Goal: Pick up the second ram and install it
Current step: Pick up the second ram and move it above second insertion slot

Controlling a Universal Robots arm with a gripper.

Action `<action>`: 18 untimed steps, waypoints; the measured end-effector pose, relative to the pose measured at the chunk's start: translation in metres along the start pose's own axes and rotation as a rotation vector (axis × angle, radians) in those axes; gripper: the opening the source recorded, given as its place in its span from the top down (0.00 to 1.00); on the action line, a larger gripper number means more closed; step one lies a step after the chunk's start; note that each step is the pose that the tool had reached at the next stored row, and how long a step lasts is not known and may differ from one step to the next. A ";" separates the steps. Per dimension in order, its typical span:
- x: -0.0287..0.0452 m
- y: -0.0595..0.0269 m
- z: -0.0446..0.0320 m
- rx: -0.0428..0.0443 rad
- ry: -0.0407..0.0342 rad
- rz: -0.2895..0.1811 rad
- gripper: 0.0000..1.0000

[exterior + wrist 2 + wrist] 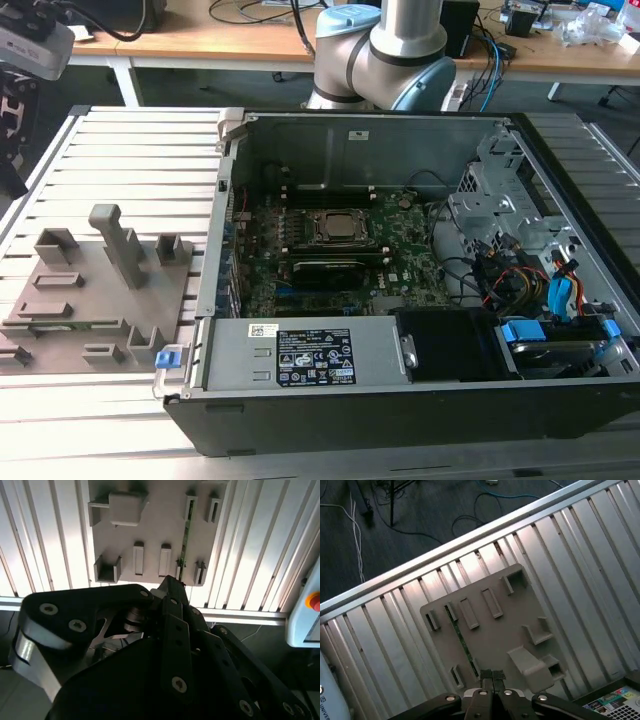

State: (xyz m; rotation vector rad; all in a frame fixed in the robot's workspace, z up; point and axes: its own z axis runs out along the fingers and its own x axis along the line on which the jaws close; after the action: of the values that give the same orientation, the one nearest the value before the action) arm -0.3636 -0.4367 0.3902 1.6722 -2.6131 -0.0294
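The second ram [462, 640] is a thin green stick standing on edge in a slot of the grey holder plate [495, 635]. In the second wrist view the second ram [183, 535] shows as a narrow green line on the same holder plate [155, 530]. My gripper [493, 676] hangs above the plate with its black fingers pressed together and nothing between them. Its tips line up with one end of the stick but stay apart from it. In the second wrist view the gripper [170, 582] has its dark linkage in the foreground.
The open computer case [400, 400] lies on the ribbed aluminium table [130, 160], with the green motherboard [405, 250] and processor socket [335, 225] inside. The holder plate [100, 300] sits at the exterior view's left of the case, with raised grey fixtures on it.
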 end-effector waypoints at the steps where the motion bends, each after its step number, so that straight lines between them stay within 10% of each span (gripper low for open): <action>1: 0.0000 0.0000 0.0000 0.0002 0.0003 -0.008 0.89; 18: 0.0000 0.0000 0.0000 0.0060 0.0098 -0.264 0.89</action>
State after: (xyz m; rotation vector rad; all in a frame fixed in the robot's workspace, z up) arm -0.3636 -0.4367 0.3902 2.0001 -2.3689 -0.0212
